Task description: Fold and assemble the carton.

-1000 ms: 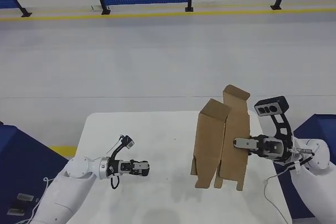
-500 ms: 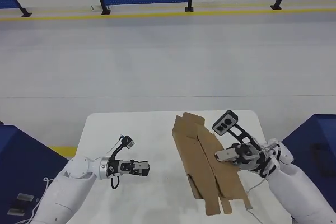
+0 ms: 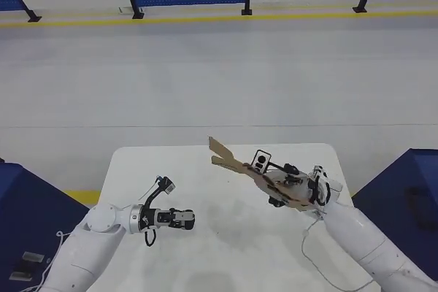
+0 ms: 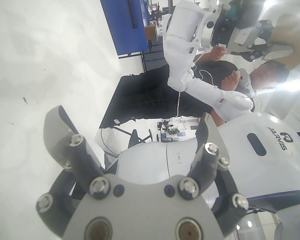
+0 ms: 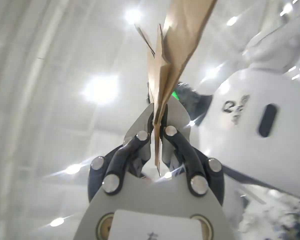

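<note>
A flattened brown carton (image 3: 237,163) hangs edge-on above the right half of the white table (image 3: 204,255), with its flaps toward the table's far edge. My right gripper (image 3: 277,191) is shut on the middle of the carton's long side. In the right wrist view the cardboard (image 5: 175,38) runs up from between the pinched fingers (image 5: 158,123). My left gripper (image 3: 190,217) rests low over the left half of the table and is open with nothing between its fingers (image 4: 57,121). In the left wrist view the right arm (image 4: 190,51) with the carton (image 4: 290,31) is seen farther off.
Blue cabinets stand beside the table at left (image 3: 14,212) and right (image 3: 416,197). The table's middle and front are bare. A person seated behind the robot shows in the left wrist view (image 4: 152,96).
The right arm has swung the carton from broad face up at the right side over toward the table's middle, turning it edge-on. The left arm has not moved.
</note>
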Action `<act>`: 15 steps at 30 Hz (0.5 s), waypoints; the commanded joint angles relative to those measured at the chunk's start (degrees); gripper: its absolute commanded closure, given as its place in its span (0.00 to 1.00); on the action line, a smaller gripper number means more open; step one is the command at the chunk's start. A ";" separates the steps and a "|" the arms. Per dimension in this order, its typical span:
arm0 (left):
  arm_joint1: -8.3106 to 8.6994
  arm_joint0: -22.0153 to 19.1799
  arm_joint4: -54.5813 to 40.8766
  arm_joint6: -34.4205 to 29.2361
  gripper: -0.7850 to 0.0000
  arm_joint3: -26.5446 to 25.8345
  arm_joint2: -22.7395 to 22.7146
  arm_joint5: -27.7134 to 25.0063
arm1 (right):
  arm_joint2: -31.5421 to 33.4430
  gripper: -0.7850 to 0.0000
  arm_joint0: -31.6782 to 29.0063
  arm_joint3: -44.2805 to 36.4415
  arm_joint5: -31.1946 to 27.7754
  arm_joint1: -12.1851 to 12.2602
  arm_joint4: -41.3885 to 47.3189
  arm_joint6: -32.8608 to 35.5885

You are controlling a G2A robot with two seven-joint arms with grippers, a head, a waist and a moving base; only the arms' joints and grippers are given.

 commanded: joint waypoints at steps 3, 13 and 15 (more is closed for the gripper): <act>0.00 0.00 0.00 0.00 0.00 0.00 0.00 0.00 | 6.55 1.00 -5.54 -4.04 -27.01 1.28 -25.87 -13.06; 0.00 0.00 0.00 0.00 0.00 0.00 0.00 0.00 | 15.25 1.00 -13.51 -8.66 -35.80 2.75 -30.53 -14.82; 0.00 0.00 0.00 0.00 0.00 0.00 0.00 0.00 | 15.25 1.00 -13.51 -8.66 -35.80 2.75 -30.53 -14.82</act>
